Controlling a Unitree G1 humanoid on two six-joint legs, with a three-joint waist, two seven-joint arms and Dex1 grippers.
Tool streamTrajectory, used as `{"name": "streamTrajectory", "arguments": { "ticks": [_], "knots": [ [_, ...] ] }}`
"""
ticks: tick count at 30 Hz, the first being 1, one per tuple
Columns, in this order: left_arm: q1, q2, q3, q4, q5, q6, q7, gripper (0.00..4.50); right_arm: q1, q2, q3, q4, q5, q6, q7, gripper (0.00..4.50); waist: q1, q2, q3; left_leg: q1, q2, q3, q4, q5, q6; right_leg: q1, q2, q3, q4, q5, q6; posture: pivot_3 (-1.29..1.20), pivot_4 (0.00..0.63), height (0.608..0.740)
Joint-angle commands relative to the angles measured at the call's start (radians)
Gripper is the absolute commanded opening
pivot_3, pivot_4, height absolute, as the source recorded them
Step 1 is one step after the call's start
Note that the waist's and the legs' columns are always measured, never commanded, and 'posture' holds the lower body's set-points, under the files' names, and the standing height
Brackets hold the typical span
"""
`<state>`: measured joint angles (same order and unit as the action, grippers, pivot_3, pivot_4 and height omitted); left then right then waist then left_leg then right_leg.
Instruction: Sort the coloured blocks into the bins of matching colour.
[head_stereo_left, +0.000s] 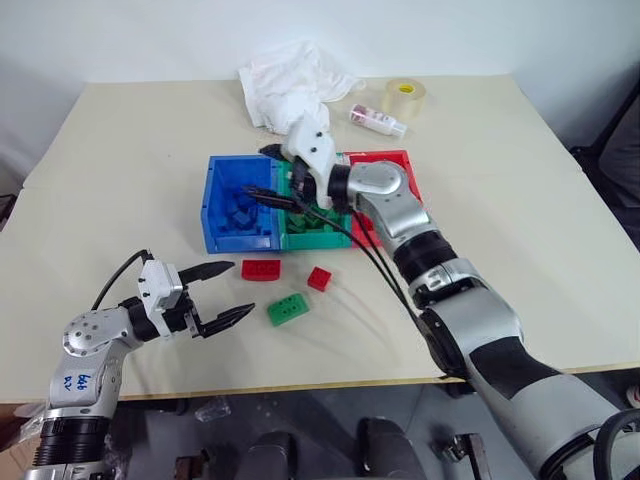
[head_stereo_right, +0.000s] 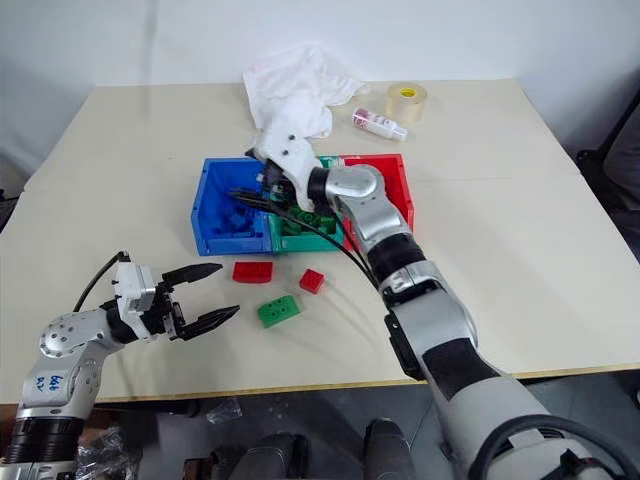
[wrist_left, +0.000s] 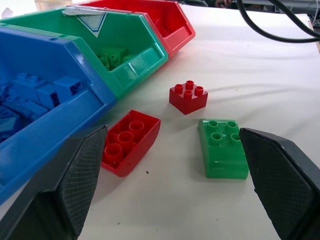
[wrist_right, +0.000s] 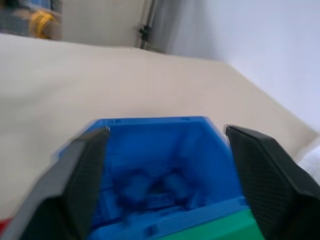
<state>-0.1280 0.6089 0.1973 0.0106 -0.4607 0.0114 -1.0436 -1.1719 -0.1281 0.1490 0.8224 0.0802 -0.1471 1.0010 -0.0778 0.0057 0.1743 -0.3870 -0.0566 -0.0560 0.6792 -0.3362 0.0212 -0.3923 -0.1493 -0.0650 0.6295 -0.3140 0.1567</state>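
Three joined bins stand mid-table: blue bin (head_stereo_left: 210, 210), green bin (head_stereo_left: 315, 241), red bin (head_stereo_left: 385, 157). Several blue blocks (wrist_right: 150, 187) lie in the blue bin, and green blocks (wrist_left: 112, 56) in the green one. My right gripper (head_stereo_left: 265, 172) hangs open and empty over the blue bin, by its border with the green bin. On the table in front of the bins lie a red oblong block (head_stereo_left: 261, 269), a red square block (head_stereo_left: 320, 278) and a green block (head_stereo_left: 287, 309). My left gripper (head_stereo_left: 222, 293) is open and empty, just left of these blocks and pointing at them.
A white cloth (head_stereo_left: 290, 85) lies behind the bins, with a roll of tape (head_stereo_left: 403, 97) and a small bottle (head_stereo_left: 377, 120) to its right. Black cables (head_stereo_left: 340, 230) trail from my right arm across the green bin. The table's front edge runs close behind my left hand.
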Motion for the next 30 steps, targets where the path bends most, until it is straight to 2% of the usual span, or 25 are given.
{"name": "streamTrajectory", "arguments": {
  "ticks": [1,6,12,18,22,26,30],
  "knots": [
    [-0.005,0.002,0.006,-0.009,0.001,-0.017,0.0,4.5,0.097,-0.095,-0.024,-0.214,0.078,0.041,0.135,3.87,0.002,0.0,0.0,0.0,0.0,0.0,0.0,0.0,0.0,0.0,0.0,0.0,0.0,0.0,0.0,0.0,0.15,0.74],
    [0.001,0.007,0.009,-0.003,0.0,-0.017,-0.002,4.5,0.249,-0.271,-0.047,-0.459,0.177,0.172,0.277,3.87,0.007,0.0,0.0,0.0,0.0,0.0,0.0,0.0,0.0,0.0,0.0,0.0,-0.001,0.0,0.0,0.0,0.15,0.74],
    [0.03,0.028,0.033,-0.005,-0.009,-0.013,-0.015,4.5,0.467,-0.568,-0.094,-0.678,0.273,0.337,0.459,3.87,0.034,0.0,0.0,0.0,0.0,0.001,0.001,0.0,0.0,0.0,0.0,0.0,-0.003,0.0,0.0,0.0,0.15,0.74],
    [0.045,0.052,0.052,-0.005,-0.018,-0.01,-0.031,4.5,0.652,-0.791,-0.165,-0.758,0.283,0.393,0.485,3.87,0.057,0.0,0.0,0.0,0.001,0.006,0.003,0.0,0.001,0.001,-0.001,0.003,-0.004,0.0,0.0,0.0,0.15,0.74],
    [0.044,0.056,0.054,-0.007,-0.019,-0.004,-0.037,4.5,0.696,-0.829,-0.187,-0.796,0.296,0.413,0.466,3.87,0.06,0.0,0.0,0.0,0.001,0.008,0.003,0.0,0.001,0.001,-0.001,0.003,-0.005,0.0,0.0,0.0,0.15,0.74],
    [0.03,0.055,0.05,-0.002,-0.017,0.001,-0.037,4.5,0.69,-0.808,-0.174,-0.82,0.292,0.428,0.434,3.87,0.061,0.0,0.0,0.0,0.002,0.008,0.003,0.0,0.0,0.0,0.0,0.003,-0.005,0.0,0.0,0.0,0.15,0.74],
    [0.028,0.054,0.051,-0.001,-0.017,-0.001,-0.039,4.5,0.669,-0.744,-0.131,-0.864,0.287,0.469,0.37,3.87,0.066,0.0,0.0,0.0,0.002,0.008,0.003,0.0,0.001,0.0,0.0,0.003,-0.006,0.0,0.0,0.0,0.15,0.74]
  ]
}}
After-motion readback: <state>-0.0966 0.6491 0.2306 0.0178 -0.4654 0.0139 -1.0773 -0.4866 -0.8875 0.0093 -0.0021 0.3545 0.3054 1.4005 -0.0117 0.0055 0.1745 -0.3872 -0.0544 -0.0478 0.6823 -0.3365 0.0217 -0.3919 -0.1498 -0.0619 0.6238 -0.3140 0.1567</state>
